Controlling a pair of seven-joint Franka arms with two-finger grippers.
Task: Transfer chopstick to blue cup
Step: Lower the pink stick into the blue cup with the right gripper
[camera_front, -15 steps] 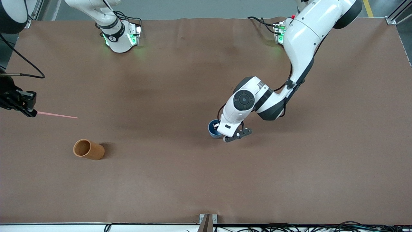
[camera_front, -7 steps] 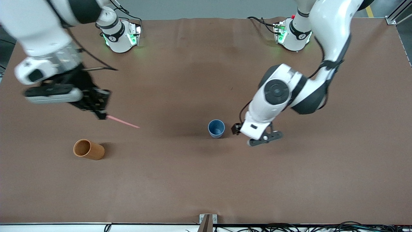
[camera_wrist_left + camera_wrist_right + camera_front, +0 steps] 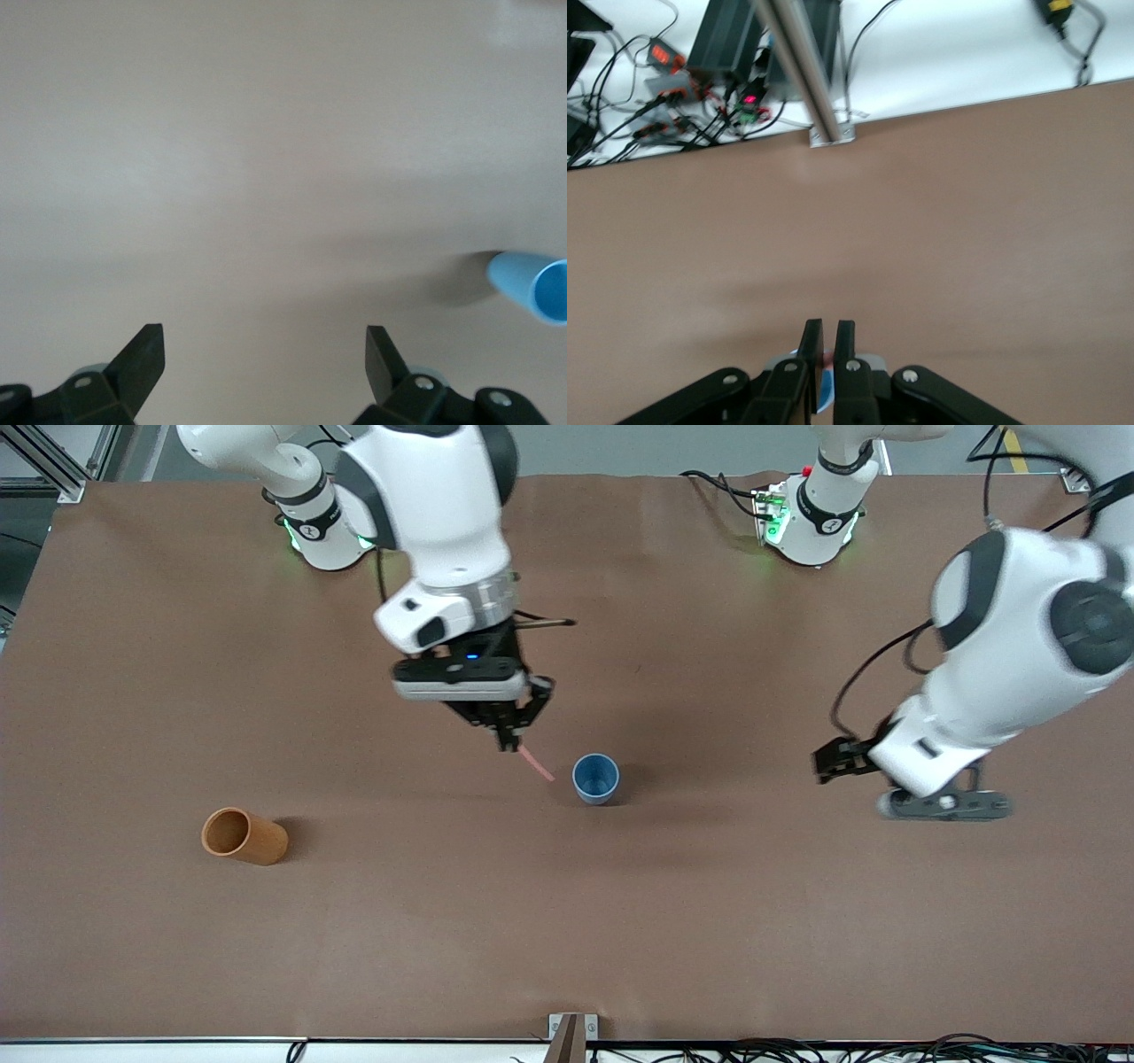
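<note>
My right gripper [image 3: 509, 737] is shut on a thin pale-pink chopstick [image 3: 537, 764] and holds it in the air at a slant. The stick's lower tip points at the rim of the small blue cup [image 3: 595, 779] and ends just beside it. In the right wrist view my shut right gripper [image 3: 827, 335] shows a pink bit of the chopstick [image 3: 829, 359] between the fingers, with the blue cup [image 3: 827, 391] under them. My left gripper [image 3: 831, 763] is open and empty, over the table toward the left arm's end. The left wrist view shows the left gripper [image 3: 264, 352] wide open and the blue cup [image 3: 532, 285].
An orange-brown cylindrical cup [image 3: 244, 835] is on the brown table [image 3: 567, 921] toward the right arm's end, nearer to the front camera than the blue cup. A metal bracket [image 3: 571, 1029] sits at the table's front edge.
My right arm has swung in from the right arm's end, carrying the chopstick up to the blue cup. My left gripper has let go of the blue cup and moved away toward the left arm's end.
</note>
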